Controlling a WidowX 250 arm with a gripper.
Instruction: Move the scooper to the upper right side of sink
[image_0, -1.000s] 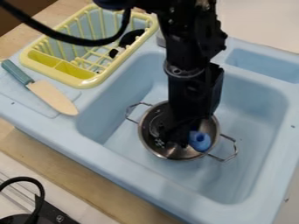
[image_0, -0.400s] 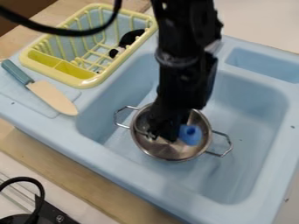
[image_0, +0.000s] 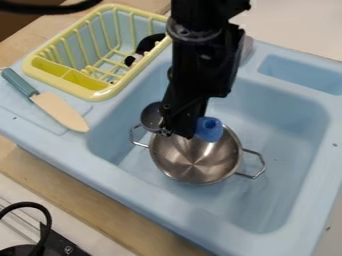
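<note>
1. The scooper is raised at the upper left part of the pot's mouth. Its blue handle end (image_0: 209, 129) is on the right of the view and its dark round bowl (image_0: 152, 116) on the left, over the pot's rim.
2. The end effector (image_0: 175, 131) is closed on the scooper's middle, its fingers apart by no more than the handle between them, as far as the dark arm lets me judge. Blue end and bowl stick out on either side of the grip.
3. Below is the metal pot (image_0: 194, 162), standing in the sink (image_0: 180, 220) with its two wire handles out to the sides. I cannot tell whether the scooper still touches its rim.
4. The step in hand looks to be the carry: the scooper is gripped but not yet at its goal. The next move calls for enough lift for the bowl to pass the pot's rim and handles, then a swing towards the sink's upper right, lowering, and release.
5. Keeping the grip firm matters, as the scooper could turn or the bowl catch the pot.
6. Further out, the small side basin (image_0: 304, 72) lies beyond the goal area; the yellow rack (image_0: 100, 95) and toy knife (image_0: 57, 107) sit left, away from that path.
</note>
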